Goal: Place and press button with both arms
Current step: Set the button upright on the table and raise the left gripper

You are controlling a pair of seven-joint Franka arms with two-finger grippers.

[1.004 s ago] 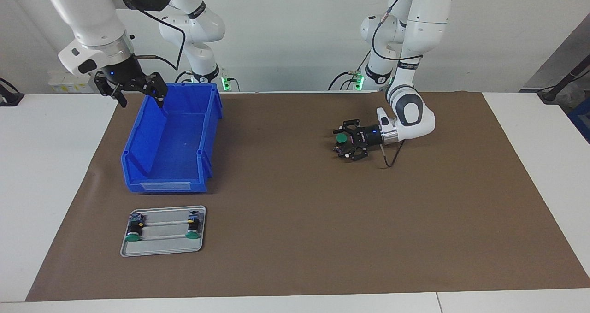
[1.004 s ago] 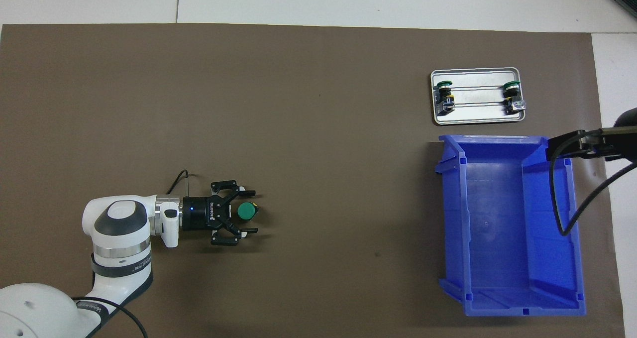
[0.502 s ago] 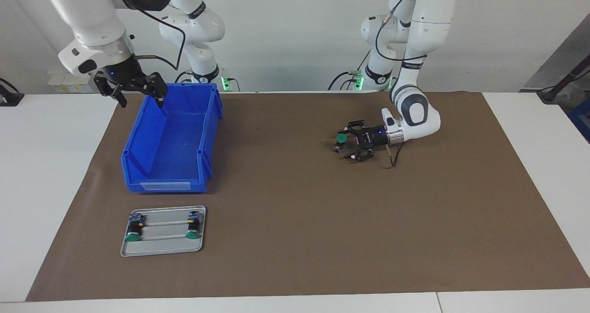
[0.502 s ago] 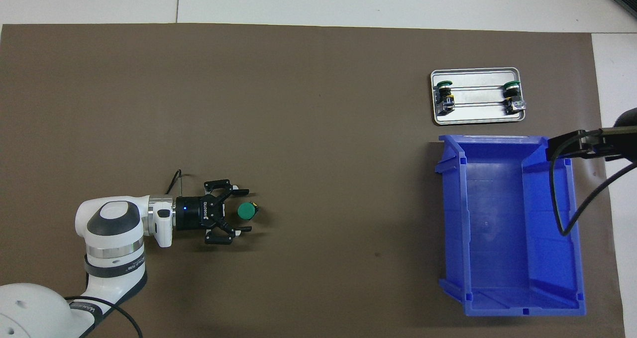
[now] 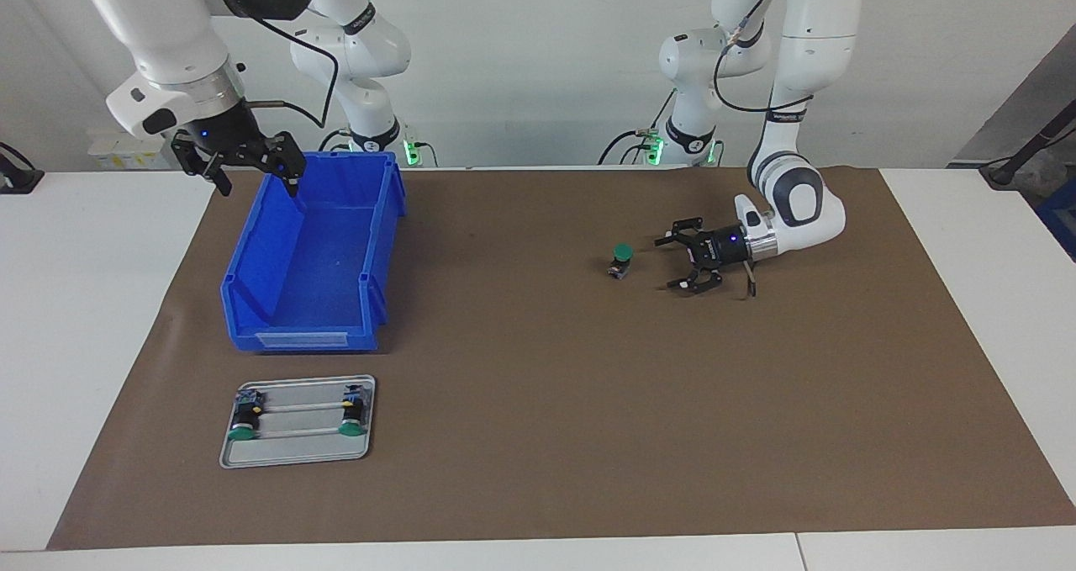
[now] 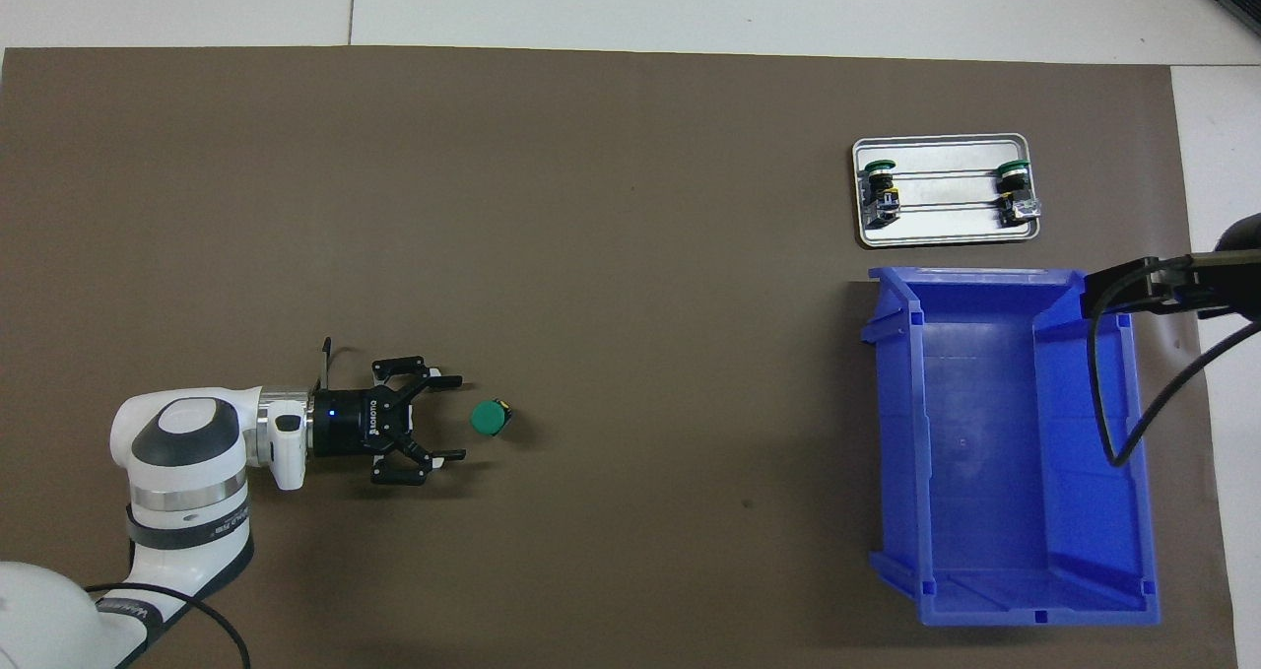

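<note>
The button (image 5: 621, 261) stands upright on the brown mat of the desk (image 5: 538, 436), green cap up, toward the left arm's end — placing looks done, pressing is left. The left gripper (image 5: 683, 260) sits just beside it, fingers spread, holding nothing. The right gripper (image 5: 249, 164) waits over the blue bin's (image 5: 370, 302) rim — open, empty.
</note>
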